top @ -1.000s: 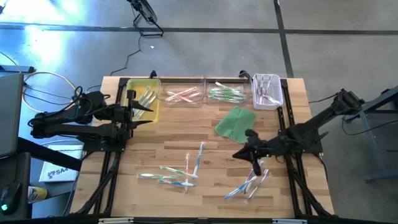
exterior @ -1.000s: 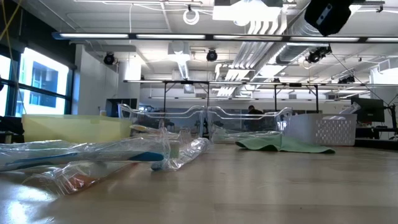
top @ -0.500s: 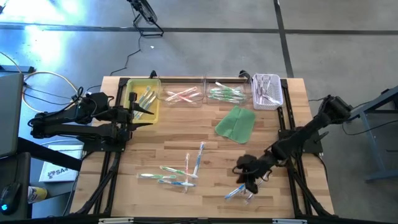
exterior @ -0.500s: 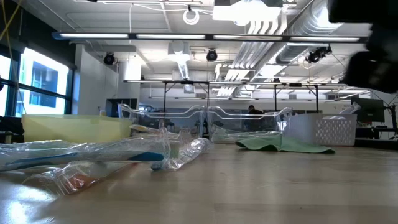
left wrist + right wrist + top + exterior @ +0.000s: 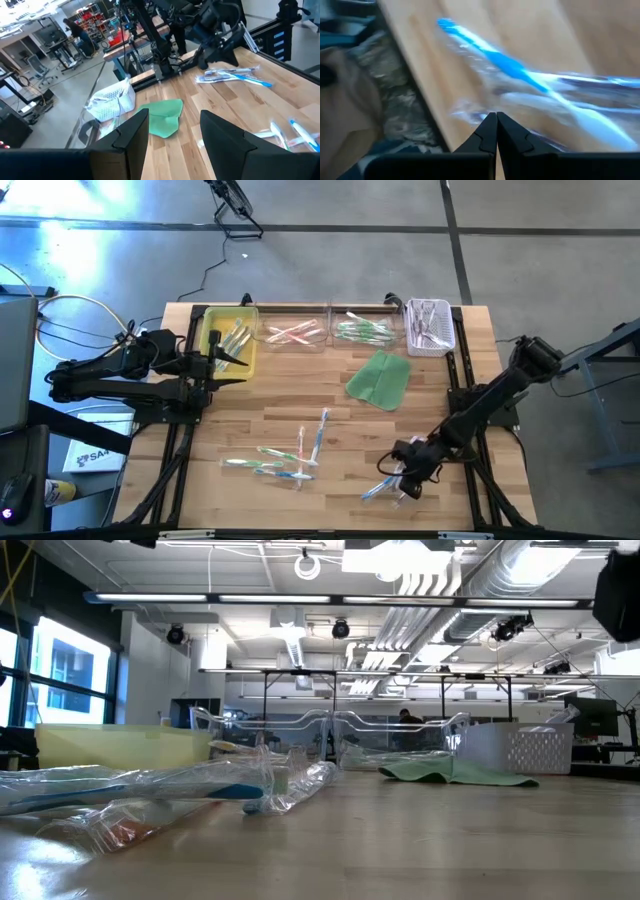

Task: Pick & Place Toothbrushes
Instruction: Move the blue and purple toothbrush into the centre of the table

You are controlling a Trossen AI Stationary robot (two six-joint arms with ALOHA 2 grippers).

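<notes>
Wrapped toothbrushes lie flat in two loose groups on the wooden table: one near the middle [image 5: 288, 457], one at the near right [image 5: 383, 488]. My right gripper [image 5: 405, 477] is shut and points steeply down over the near-right group; in the right wrist view its tips [image 5: 496, 122] stand at the clear wrapper of a blue-handled toothbrush [image 5: 510, 65]. My left gripper [image 5: 232, 368] hangs open beside the yellow tray [image 5: 214, 323] at the far left, nothing between its fingers [image 5: 134, 134]. My right gripper comes at the wrapped blue toothbrush from above, slanting down, its shut tips at the wrapper's edge [image 5: 470, 116]. Whether they touch it I cannot tell. The toothbrush lies flat on the table.
Along the far edge stand the yellow tray, two clear containers [image 5: 295, 332] [image 5: 362, 330] and a white basket [image 5: 430, 326], all with toothbrushes inside. A green cloth [image 5: 380, 378] lies flat in front of them. Bare wood lies between the two loose groups.
My right gripper has gone down and toward the table's near edge, from beside the green cloth to the near-right toothbrushes, rolling its wrist on the way. It has stayed shut.
</notes>
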